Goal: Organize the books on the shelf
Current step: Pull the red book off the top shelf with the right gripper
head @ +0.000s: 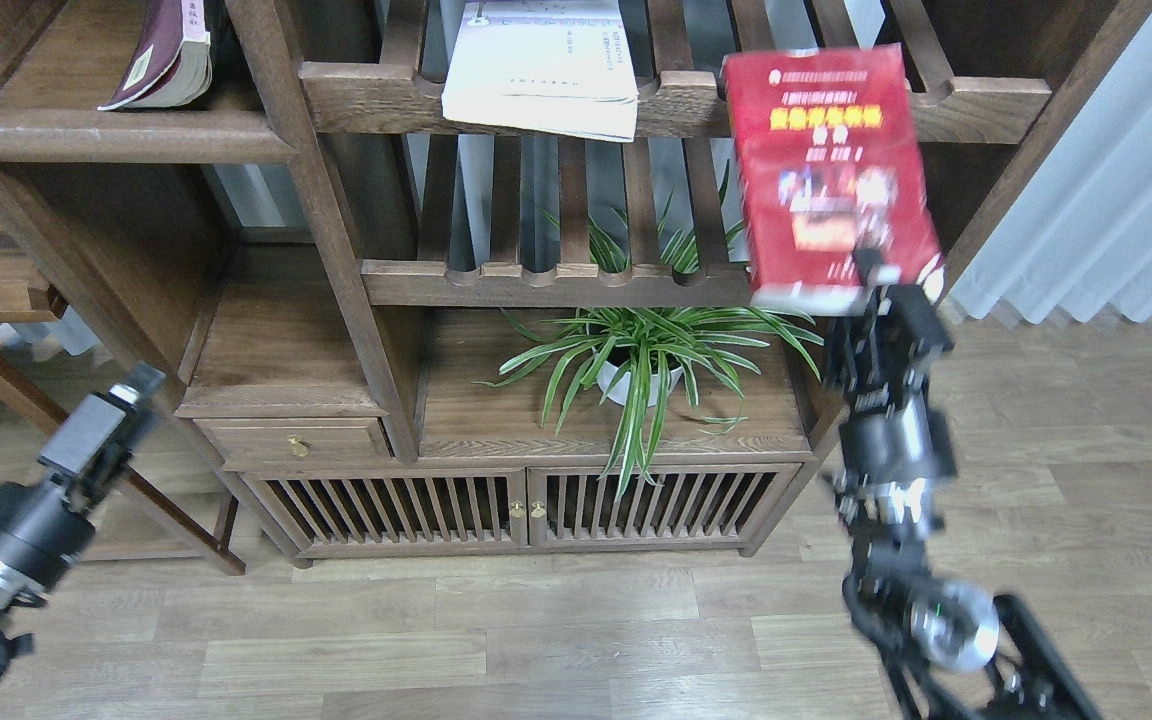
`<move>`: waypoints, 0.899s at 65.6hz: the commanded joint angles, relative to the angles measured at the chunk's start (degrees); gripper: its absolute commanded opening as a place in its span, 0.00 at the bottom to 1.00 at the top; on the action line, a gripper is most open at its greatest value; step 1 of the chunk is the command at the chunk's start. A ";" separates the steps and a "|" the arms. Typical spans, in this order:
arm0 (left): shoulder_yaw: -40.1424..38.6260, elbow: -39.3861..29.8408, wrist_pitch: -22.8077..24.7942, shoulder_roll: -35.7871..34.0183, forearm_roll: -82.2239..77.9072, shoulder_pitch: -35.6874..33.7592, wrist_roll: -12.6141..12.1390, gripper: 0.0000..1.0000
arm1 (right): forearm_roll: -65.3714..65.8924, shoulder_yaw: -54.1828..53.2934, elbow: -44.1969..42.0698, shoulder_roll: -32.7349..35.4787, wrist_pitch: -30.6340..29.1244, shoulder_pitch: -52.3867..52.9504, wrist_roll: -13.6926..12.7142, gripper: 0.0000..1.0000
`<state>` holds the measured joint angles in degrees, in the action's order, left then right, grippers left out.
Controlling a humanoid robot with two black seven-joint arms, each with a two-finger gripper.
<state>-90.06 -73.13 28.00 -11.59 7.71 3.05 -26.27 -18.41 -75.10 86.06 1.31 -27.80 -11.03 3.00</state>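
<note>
The shelf (126, 135), the solid dark plank with the rounded front edge, sits at the upper left of the wooden unit and is the landmark here. Far to its right, in front of the slatted racks (676, 95), the right gripper (871, 270) holds the red book (831, 180) up by its bottom edge, cover facing the camera and leaning a little. On the slatted rack just right of the shelf lies the white book (541, 65), overhanging the notched rail. On the shelf itself rests the maroon book (161, 55), slanted. The left gripper (126, 395) hangs low, well below the shelf, holding nothing.

The step in hand looks like bringing the red book down and across to the left gripper. Done well, that probably means travelling left in front of the racks with the book clear of the upright post, and arriving in front of the cabinet, next to the left gripper. The grip is at one edge only, so a slow move would likely limit swinging.

Hard to make out: the red book is blurred, so its lettering is unreadable. The right fingers are mostly hidden behind its lower edge. Whether the left fingers are wide or narrow I cannot tell; they are seen small and dark. The maroon and white books are cut off by the frame's top.
</note>
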 commanded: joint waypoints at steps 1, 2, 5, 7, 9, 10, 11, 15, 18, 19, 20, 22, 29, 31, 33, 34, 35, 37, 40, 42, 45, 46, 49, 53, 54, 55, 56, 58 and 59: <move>6.73 0.10 0.00 2.45 4.33 1.17 0.08 1.00 | 0.04 4.97 -0.10 -0.16 -0.20 -4.09 -0.01 0.05; 7.70 0.10 0.00 2.80 4.59 1.34 0.08 1.00 | 0.04 5.49 -0.19 -0.34 -0.20 -4.44 -0.01 0.05; 9.81 0.27 0.00 3.41 5.03 1.87 0.08 1.00 | 0.13 6.11 -0.19 -0.52 -0.20 -5.32 -0.10 0.05; 11.21 0.27 0.00 3.85 5.04 2.13 0.17 1.00 | 0.13 6.20 -0.19 -0.60 -0.20 -6.02 -0.28 0.05; 12.45 0.27 0.00 4.55 5.21 2.31 0.26 1.00 | 0.21 6.46 -0.19 -0.69 -0.20 -6.64 -0.54 0.05; 12.63 0.27 0.00 4.73 5.21 2.31 0.34 1.00 | 0.21 6.64 -0.19 -0.69 -0.20 -6.73 -0.63 0.05; 12.89 0.27 0.00 4.99 5.30 2.31 0.43 1.00 | 0.22 6.90 -0.28 -0.69 -0.20 -6.90 -0.80 0.05; 14.12 0.27 0.00 6.58 5.83 2.40 1.14 1.00 | 0.22 8.13 -0.63 -0.78 -0.20 -7.43 -1.68 0.05; 14.56 0.18 0.00 7.28 6.00 2.66 1.57 1.00 | 0.30 8.92 -0.98 -0.87 -0.20 -7.87 -2.38 0.05; 14.74 0.18 0.00 7.63 6.09 2.75 1.84 1.00 | 0.39 9.36 -1.24 -0.96 -0.20 -8.05 -2.91 0.05; 14.74 0.18 0.00 7.63 6.09 2.75 1.84 1.00 | 0.39 9.36 -1.25 -0.96 -0.20 -8.05 -2.91 0.05; 14.91 0.18 0.00 7.90 6.35 3.01 2.28 1.00 | 0.65 10.15 -1.51 -1.31 -0.20 -8.31 -3.70 0.05; 16.41 0.10 0.00 8.69 8.28 3.10 3.77 1.00 | 1.80 12.70 -2.91 -1.31 -0.20 -8.93 -5.37 0.05; 16.93 0.10 0.00 8.86 8.81 3.10 3.95 1.00 | 2.06 13.05 -3.35 -1.31 -0.20 -8.93 -5.37 0.05; 17.90 0.10 0.00 8.95 9.69 3.10 4.30 1.00 | 2.50 13.58 -4.06 -1.31 -0.20 -8.93 -5.46 0.05; 18.69 0.10 0.00 8.95 10.22 3.19 4.56 1.00 | 2.85 13.84 -4.49 -1.31 -0.20 -8.93 -5.55 0.05; 19.13 0.10 0.00 8.95 10.48 3.19 4.74 1.00 | 2.94 13.93 -4.67 -1.31 -0.20 -8.93 -5.55 0.05; 20.27 0.01 0.00 8.95 11.10 3.37 5.00 1.00 | 3.20 14.20 -4.94 -1.31 -0.20 -8.93 -5.73 0.05; 22.11 -0.17 0.00 8.95 11.80 3.80 5.44 1.00 | 3.29 14.63 -5.11 -1.31 -0.20 -8.93 -6.16 0.05; 22.73 -0.17 0.00 8.95 12.15 3.89 5.70 1.00 | 3.38 14.81 -5.11 -1.31 -0.20 -8.93 -6.34 0.05; 24.49 -0.52 0.00 9.39 12.42 4.42 6.58 1.00 | 3.38 15.25 -5.29 -1.31 -0.20 -8.93 -6.52 0.05; 24.67 -0.52 0.00 9.39 12.42 4.51 6.67 1.00 | 3.47 15.25 -5.38 -1.31 -0.20 -8.93 -6.52 0.05; 25.37 -0.69 0.00 9.65 12.42 4.77 7.11 1.00 | 3.47 15.25 -5.55 -1.31 -0.20 -8.93 -6.52 0.05; 26.34 -0.69 0.00 9.92 12.42 4.86 7.73 1.00 | 3.47 15.16 -6.17 -1.31 -0.20 -8.93 -6.61 0.05; 26.51 -0.69 0.00 9.92 12.50 4.86 7.81 1.00 | 3.47 15.16 -6.34 -1.31 -0.20 -8.93 -6.61 0.05; 26.69 -0.69 0.00 9.92 12.51 4.86 7.90 1.00 | 3.47 15.16 -6.43 -1.31 -0.20 -8.93 -6.61 0.05; 26.87 -0.78 0.00 10.01 12.51 4.86 7.99 1.00 | 3.47 15.16 -6.52 -1.31 -0.20 -8.93 -6.69 0.05; 27.13 -0.78 0.00 10.01 12.51 4.86 8.25 1.00 | 3.55 15.25 -6.70 -1.31 -0.20 -8.93 -6.69 0.05; 27.22 -0.78 0.00 10.01 12.51 4.95 8.43 1.00 | 3.64 15.25 -6.78 -1.31 -0.20 -8.93 -6.78 0.05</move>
<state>-64.16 -73.79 28.00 -1.82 20.15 7.79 -18.80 -14.95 -59.93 80.14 0.00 -28.02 -19.95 -3.55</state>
